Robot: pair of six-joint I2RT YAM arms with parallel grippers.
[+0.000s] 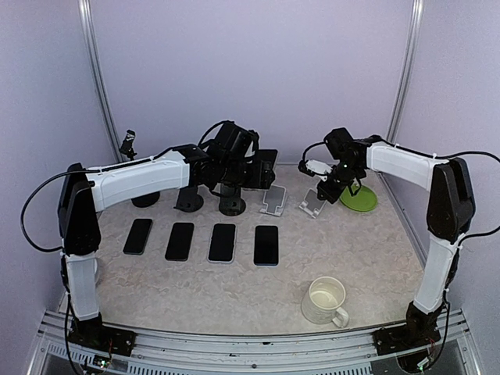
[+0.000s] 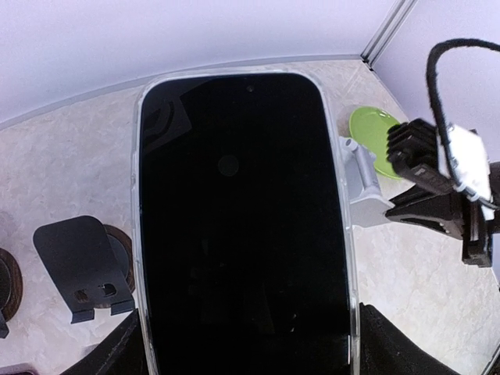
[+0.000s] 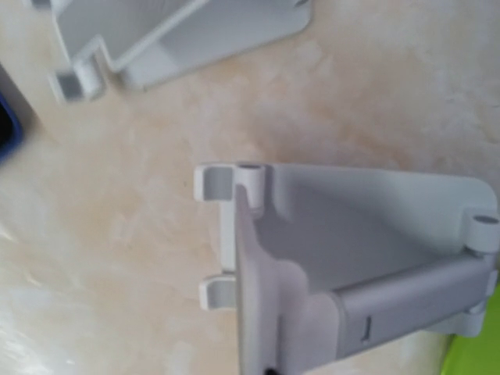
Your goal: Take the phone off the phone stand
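Left gripper [image 2: 248,353] clamps the phone [image 2: 242,219] by its bottom end; its long axis points straight out toward the back wall [image 2: 156,39], dark screen in plain sight.

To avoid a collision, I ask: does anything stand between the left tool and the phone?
Nothing visible does. The phone sits between the fingers of the left tool, which is closed on its lower edges. The white stand lies behind the phone, not between them.
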